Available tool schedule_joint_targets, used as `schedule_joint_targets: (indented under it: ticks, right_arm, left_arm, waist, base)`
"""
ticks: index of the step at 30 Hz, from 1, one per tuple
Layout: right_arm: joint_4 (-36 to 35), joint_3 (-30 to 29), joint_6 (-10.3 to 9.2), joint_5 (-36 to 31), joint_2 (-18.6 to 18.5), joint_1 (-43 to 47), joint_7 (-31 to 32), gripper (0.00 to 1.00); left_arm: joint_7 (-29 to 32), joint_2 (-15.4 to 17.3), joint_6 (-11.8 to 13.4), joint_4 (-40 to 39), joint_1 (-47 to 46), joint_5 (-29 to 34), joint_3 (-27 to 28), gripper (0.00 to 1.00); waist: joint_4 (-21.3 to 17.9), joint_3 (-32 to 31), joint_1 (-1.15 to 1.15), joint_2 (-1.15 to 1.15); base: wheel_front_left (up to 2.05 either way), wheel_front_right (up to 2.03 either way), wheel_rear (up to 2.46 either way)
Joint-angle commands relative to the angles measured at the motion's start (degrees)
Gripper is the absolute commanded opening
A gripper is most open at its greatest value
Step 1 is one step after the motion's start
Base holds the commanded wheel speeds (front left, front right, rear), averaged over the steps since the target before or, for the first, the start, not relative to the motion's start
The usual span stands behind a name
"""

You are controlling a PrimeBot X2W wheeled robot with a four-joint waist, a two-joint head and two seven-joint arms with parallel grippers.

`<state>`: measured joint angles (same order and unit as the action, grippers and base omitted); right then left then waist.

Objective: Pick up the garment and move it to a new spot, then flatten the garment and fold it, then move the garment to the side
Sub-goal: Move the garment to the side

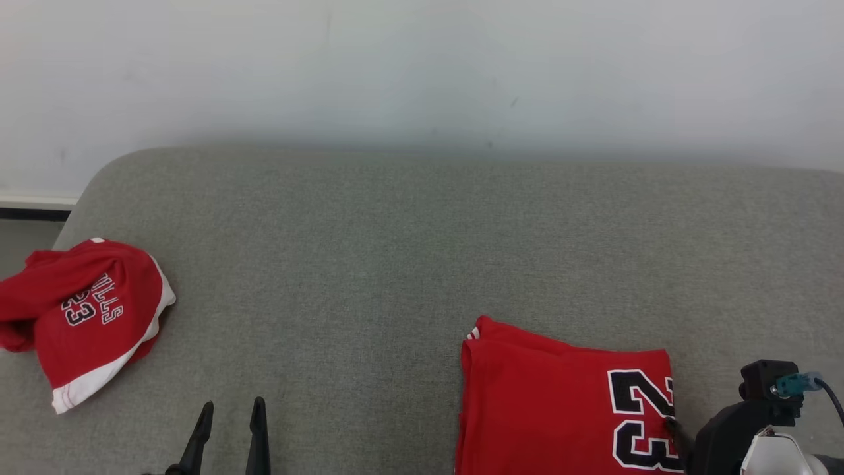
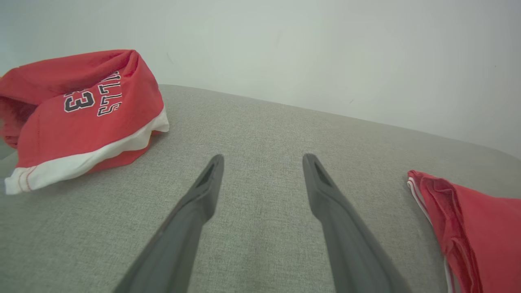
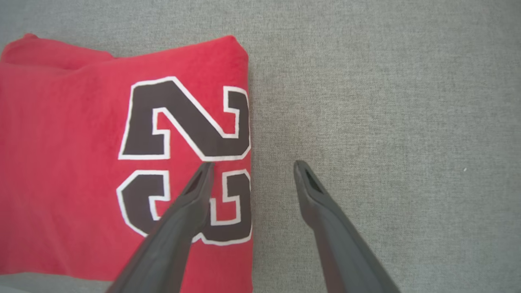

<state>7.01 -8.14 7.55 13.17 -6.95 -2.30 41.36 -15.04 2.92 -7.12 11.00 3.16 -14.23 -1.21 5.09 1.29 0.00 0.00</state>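
2 red garments lie on 1 grey fabric-covered tabletop (image 1: 395, 264); every place below is given from the folded garment.

Item 1: folded garment (image 1: 547, 409). It is red and lies flat on the tabletop as a tidy rectangle, at the lower right of the head view. A large black 23 with a white outline runs along its right edge. A thin white stripe shows at its far left corner.

Item 2: crumpled garment (image 1: 86, 316). It is red with a white hem band and small black lettering ending in "LLS" above a 23. It sits bunched in a loose heap, well apart from the folded garment on that garment's left.

Item 3: left tool (image 2: 263, 156). Its 2 dark fingers are spread apart with nothing between them, over bare grey fabric. It sits left of the folded garment, between the 2 garments and nearer the crumpled one, touching neither.

Item 4: right tool (image 3: 253, 165). Its 2 fingers are spread wide and grip nothing. It straddles the folded garment's right edge, 1 finger over the printed 23 and the other over bare fabric just beside that edge. Whether the finger touches the cloth cannot be told.

Item 5: pale wall (image 1: 422, 66), beyond the folded garment, behind the tabletop's far edge.
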Motion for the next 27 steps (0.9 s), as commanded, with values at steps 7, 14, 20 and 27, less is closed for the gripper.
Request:
schedule_joint_targets:
  ticks: [7,14,20,27]
  right_arm:
    - [2.7,-0.3,-0.13,-0.4,-0.6,-1.8,1.9,1.0]
    - [6.5,2.6,-0.13,-0.1,-2.2,-2.4,4.3,0.96]
    - [6.7,4.6,-0.18,-1.7,-6.0,-4.0,2.3,0.0]
    - [5.6,7.5,-0.18,-2.1,-11.0,-11.8,1.7,0.0]
  left_arm:
    - [-0.2,-0.1,-0.4,-1.2,-2.1,0.1,-1.4,1.0]
    - [-0.2,-0.1,-0.3,-1.7,-3.1,0.1,-2.0,1.0]
    - [-0.2,-0.1,-0.3,-2.2,-3.7,0.2,-1.9,1.0]
    - [-0.2,-0.1,0.1,-4.0,-4.9,0.6,-2.2,1.0]
  waist:
    - [4.1,4.8,0.0,0.0]
    - [5.0,6.8,0.0,0.0]
    - [4.9,8.0,0.0,0.0]
    - [1.8,10.2,0.0,0.0]
  base:
    - [0.0,0.0,0.0]
    - [0.0,0.0,0.0]
    - [0.0,0.0,0.0]
    - [0.0,0.0,0.0]
